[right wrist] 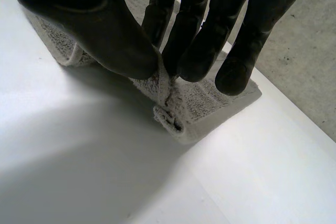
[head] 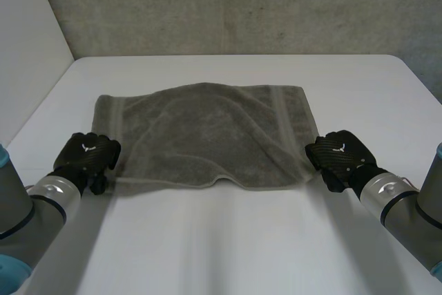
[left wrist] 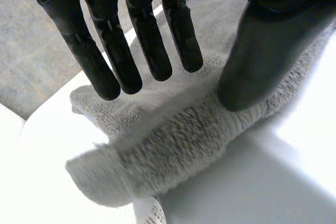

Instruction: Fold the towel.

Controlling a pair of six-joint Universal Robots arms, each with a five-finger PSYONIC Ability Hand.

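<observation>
On the white counter (head: 228, 246) a grey towel (head: 207, 136) lies spread out. Left hand (head: 86, 157) at its near left corner: fingers straight, spread, thumb resting on cloth. Right hand (head: 338, 155) pinches the near right corner.

In the head view the left hand (head: 86, 157) covered the towel (head: 207, 136) at its near left corner, and the right hand (head: 338, 157) covered its near right corner. Both hands' fingers lay out of sight under their backs there. The left arm (head: 34, 202) and the right arm (head: 404, 205), nearer than the towel, were cut off by the frame. In the left wrist view the towel's rolled edge (left wrist: 157, 156) was blurred. A pale ribbed scrap (left wrist: 152, 216) just beside it was cut off and too small to identify. In the right wrist view the thumb (right wrist: 105, 35) hid part of the towel's edge.
</observation>
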